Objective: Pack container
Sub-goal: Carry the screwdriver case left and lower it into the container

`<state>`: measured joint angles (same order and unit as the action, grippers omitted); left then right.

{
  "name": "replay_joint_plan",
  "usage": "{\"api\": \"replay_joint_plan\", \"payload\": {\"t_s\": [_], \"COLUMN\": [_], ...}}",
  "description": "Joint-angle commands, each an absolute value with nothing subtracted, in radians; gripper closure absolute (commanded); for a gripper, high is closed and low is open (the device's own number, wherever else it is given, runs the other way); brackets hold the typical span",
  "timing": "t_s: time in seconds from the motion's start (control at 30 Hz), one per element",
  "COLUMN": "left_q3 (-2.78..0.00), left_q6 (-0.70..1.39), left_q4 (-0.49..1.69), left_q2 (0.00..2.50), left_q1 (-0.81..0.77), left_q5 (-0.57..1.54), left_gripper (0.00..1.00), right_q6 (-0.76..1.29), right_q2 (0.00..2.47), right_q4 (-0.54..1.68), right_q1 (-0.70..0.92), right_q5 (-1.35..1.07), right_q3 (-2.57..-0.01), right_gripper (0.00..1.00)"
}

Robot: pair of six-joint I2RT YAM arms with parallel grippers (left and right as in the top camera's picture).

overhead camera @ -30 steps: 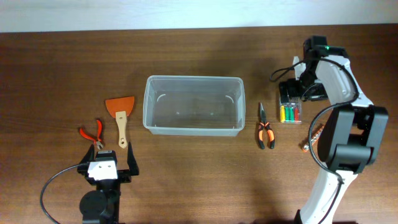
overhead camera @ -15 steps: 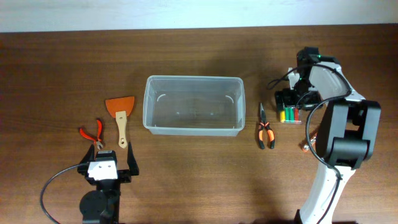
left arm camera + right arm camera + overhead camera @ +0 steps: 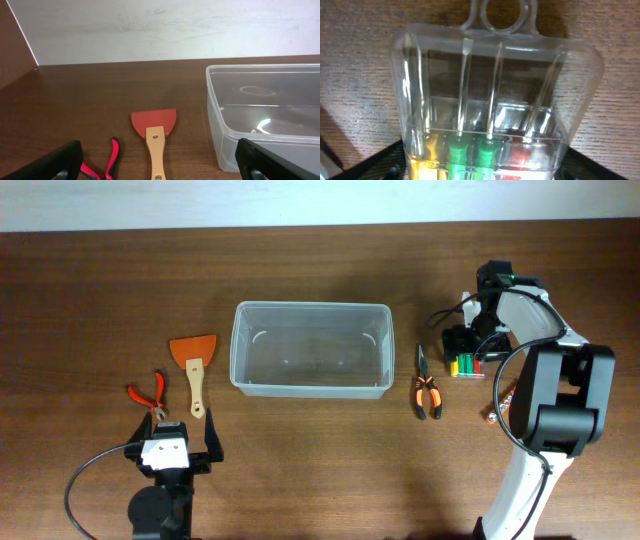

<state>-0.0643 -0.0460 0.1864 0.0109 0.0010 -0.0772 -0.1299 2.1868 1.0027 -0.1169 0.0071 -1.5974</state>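
Overhead, the container [image 3: 310,307] stands upright and open-topped in the middle of the surface [image 3: 320,470]. It is a clear tub with rounded corners, its long side running across the view.

On my left side of it lies a scraper [image 3: 193,368] with an orange blade and a wooden handle, blade pointing away from me, near the tub but apart from it. Further left, just beside the scraper, lie red-handled pliers [image 3: 148,395]. My left fingers [image 3: 173,442] sit near the handle end of the scraper, spread wide and holding nothing. The left wrist view shows one dark finger at each lower corner, with the scraper and the red grips between them and the tub's near corner off to the right.

On my right side of the tub lie pliers with orange-and-black grips [image 3: 427,386], nose pointing away, apart from the tub wall. Further right is a small clear case [image 3: 466,365] of coloured bits, and my right fingers [image 3: 468,340] sit over it. In the right wrist view the case fills the frame — hanging loop at the top, yellow, green and red bits at the bottom, a dark finger at either lower corner flanking it. Those fingers are spread; whether they touch the case's sides I cannot tell.
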Motion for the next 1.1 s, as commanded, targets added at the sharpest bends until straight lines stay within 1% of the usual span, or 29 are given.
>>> {"api": "replay_joint_plan", "payload": {"t_s": [0.0, 0.33, 0.77, 0.93, 1.07], "left_q3": [-0.055, -0.055, -0.055, -0.055, -0.055], "left_q6": [-0.062, -0.062, -0.062, -0.062, -0.062], "left_q4": [0.183, 0.183, 0.183, 0.183, 0.183], "left_q2": [0.005, 0.005, 0.005, 0.005, 0.005], "left_q1": [0.005, 0.005, 0.005, 0.005, 0.005], "left_q5": [-0.064, -0.064, -0.064, -0.064, -0.063], "left_gripper": [0.01, 0.01, 0.01, 0.01, 0.01], "right_q6": [-0.122, -0.118, -0.115, -0.115, -0.116], "right_q2": [2.231, 2.231, 2.23, 2.23, 2.23], "right_q4": [1.005, 1.023, 1.105, 1.167, 1.238], "right_q1": [-0.11, -0.11, -0.11, -0.101, -0.075], "right_q5": [0.027, 0.027, 0.01, 0.004, 0.004], "right_q3": [-1.55, -1.594, -1.75, -1.885, -2.041], "right_gripper": [0.16, 0.34, 0.36, 0.36, 0.36]}}
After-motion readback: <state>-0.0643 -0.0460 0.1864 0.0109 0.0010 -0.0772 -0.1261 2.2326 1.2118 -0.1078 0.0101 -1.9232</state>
